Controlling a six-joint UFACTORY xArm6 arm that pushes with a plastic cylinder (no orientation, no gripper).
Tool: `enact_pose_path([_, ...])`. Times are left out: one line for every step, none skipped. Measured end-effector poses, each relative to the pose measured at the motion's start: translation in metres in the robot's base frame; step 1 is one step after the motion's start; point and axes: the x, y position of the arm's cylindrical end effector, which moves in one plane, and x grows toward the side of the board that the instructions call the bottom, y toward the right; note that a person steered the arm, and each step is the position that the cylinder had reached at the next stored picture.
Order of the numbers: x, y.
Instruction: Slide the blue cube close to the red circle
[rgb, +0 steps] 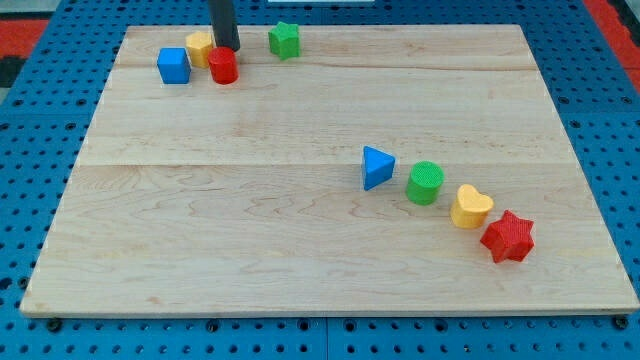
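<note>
The blue cube (173, 66) sits near the view's top left of the wooden board (250, 230). The red circle (223, 66) stands a short way to its right, with a gap between them. A yellow block (199, 46) lies just behind, between the two, touching or nearly touching the red circle. My tip (227, 48) comes down from the view's top and ends right behind the red circle, to the right of the yellow block and apart from the blue cube.
A green star (284, 40) lies to the right of my tip near the top edge. At the view's lower right run a blue triangle (376, 167), a green circle (425, 183), a yellow heart (470, 206) and a red star (508, 237).
</note>
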Motion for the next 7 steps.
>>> enact_pose_path([-0.03, -0.005])
enact_pose_path([-0.03, -0.006])
enact_pose_path([-0.003, -0.068])
enact_pose_path([0.033, -0.093])
enact_pose_path([0.046, -0.099])
enact_pose_path([0.069, -0.092])
enact_pose_path([0.099, -0.085])
